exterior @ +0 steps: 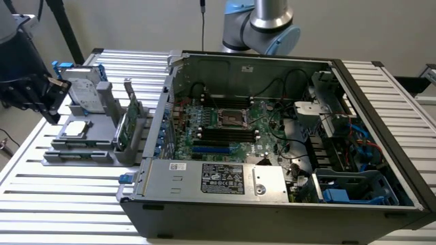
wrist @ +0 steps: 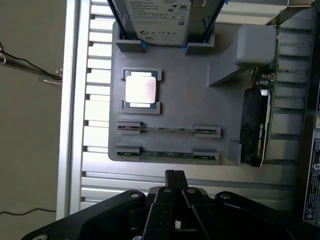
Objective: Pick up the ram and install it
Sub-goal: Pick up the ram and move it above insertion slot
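Two ram sticks stand on edge in a grey fixture tray (wrist: 200, 100): one ram stick (wrist: 169, 130) farther from my fingers, the other ram stick (wrist: 167, 154) nearer to them. My gripper (wrist: 175, 176) hovers above the tray's edge, just short of the nearer stick, shut with nothing between its fingers. In the exterior view the black gripper (exterior: 52, 116) hangs over the tray's (exterior: 102, 153) side at the exterior view's left, and the ram (exterior: 76, 145) lies along the tray's front. The motherboard's long black empty slots (exterior: 228, 133) lie inside the open computer case (exterior: 272, 204).
The tray also holds a hard drive (wrist: 157, 15), a silver CPU (wrist: 141, 89) and a tall green expansion card (wrist: 257, 125). Everything rests on a slatted metal table (exterior: 61, 204). The arm's base (exterior: 262, 25) stands behind the case. Cables and drive cages crowd the case's side at the exterior view's right.
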`<state>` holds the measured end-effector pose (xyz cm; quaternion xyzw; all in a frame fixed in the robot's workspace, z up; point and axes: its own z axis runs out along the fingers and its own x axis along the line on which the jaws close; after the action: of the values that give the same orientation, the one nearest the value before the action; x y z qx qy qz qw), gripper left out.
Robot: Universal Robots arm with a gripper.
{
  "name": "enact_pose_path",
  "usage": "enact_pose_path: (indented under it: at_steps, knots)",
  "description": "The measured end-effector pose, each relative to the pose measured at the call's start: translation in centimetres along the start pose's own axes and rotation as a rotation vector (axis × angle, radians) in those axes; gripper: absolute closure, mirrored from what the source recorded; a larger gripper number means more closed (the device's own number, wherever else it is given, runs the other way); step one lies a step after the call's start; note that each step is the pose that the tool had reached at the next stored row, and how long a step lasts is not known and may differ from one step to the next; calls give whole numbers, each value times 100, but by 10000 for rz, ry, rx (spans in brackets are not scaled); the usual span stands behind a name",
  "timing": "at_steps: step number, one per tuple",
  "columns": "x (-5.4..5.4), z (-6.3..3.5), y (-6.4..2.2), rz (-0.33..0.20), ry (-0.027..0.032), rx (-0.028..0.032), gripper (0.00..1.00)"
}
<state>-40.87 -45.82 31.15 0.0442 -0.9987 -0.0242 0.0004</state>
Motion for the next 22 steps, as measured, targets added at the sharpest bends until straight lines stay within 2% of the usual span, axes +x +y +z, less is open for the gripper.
enact_pose_path:
  at_steps: [22]
  knots:
    - [0,49,-3,-3995,194,-6,89]
